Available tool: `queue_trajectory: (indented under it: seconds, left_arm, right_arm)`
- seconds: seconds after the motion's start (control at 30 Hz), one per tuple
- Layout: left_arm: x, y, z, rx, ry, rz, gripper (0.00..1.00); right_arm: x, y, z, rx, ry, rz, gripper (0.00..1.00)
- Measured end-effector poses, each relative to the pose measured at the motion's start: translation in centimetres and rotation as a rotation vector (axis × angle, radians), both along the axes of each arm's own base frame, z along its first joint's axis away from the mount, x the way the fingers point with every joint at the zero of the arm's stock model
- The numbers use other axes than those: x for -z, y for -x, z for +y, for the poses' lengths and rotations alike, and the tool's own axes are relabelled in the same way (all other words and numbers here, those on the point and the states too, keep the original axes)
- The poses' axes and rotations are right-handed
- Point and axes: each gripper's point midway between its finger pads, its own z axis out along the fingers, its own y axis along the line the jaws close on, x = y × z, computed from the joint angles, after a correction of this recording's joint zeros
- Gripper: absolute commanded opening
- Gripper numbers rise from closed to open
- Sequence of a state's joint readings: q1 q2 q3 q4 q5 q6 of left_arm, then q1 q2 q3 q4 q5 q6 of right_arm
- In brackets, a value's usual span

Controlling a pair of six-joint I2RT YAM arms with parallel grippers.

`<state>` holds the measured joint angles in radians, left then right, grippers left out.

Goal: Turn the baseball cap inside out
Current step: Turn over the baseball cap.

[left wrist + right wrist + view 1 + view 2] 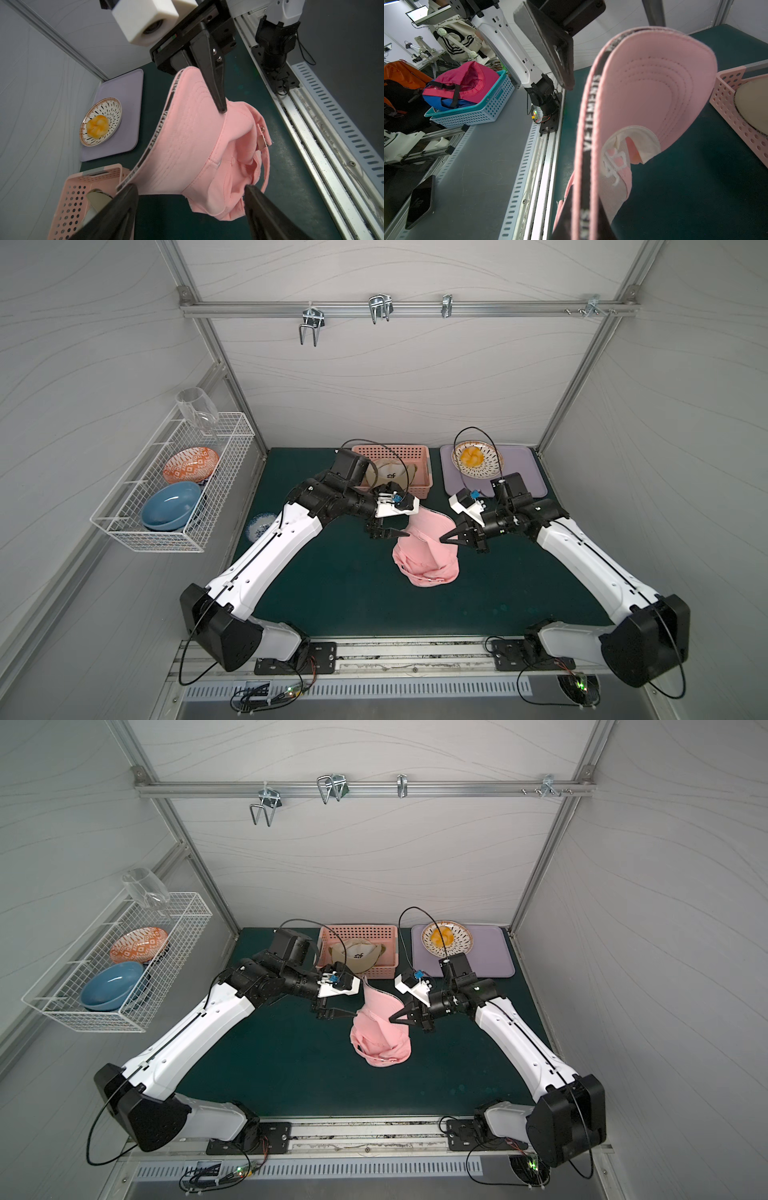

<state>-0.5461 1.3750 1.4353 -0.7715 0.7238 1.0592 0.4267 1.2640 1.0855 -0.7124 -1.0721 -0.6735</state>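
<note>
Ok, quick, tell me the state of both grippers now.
Left gripper: jaws open, gripping nothing.
Right gripper: jaws shut on the pink fabric baseball cap.

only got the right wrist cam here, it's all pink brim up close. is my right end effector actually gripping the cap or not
Observer: Yes. In the left wrist view the right end effector is shut on the pink cap, right where the brim meets the crown.
Operator: ok and the left one, i only see one finger of it
Observer: The left end effector is open, with one finger on each side of the cap, not closed on it.
</note>
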Motion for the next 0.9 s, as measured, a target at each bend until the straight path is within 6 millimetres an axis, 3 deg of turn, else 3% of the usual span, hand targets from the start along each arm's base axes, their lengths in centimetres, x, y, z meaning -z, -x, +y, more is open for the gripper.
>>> queue_trajectory:
  seconds: [0.2,0.33,0.57,0.73,0.9]
  left_arm:
    - [-2.0,-1.0,-0.4,-0.023,0.053,-0.099,0.83]
    - [-1.9,0.4,-0.5,0.049,0.051,-0.050,0.78]
    - [-1.1,1.9,-1.0,0.162,0.012,0.073,0.60]
    - [-0.5,2.0,-1.1,0.181,-0.006,0.106,0.58]
    - [-0.3,1.8,-1.3,0.177,-0.005,0.126,0.40]
  right_arm:
    - [0.0,0.6,0.4,-0.023,-0.001,-0.001,0.00]
    - [0.0,0.8,0.5,-0.031,-0.001,-0.001,0.00]
    - [0.2,0.7,0.5,-0.026,0.010,-0.007,0.00]
    - [0.6,0.7,0.5,-0.016,0.034,-0.008,0.00]
    - [1.0,0.6,0.5,-0.010,0.052,-0.008,0.00]
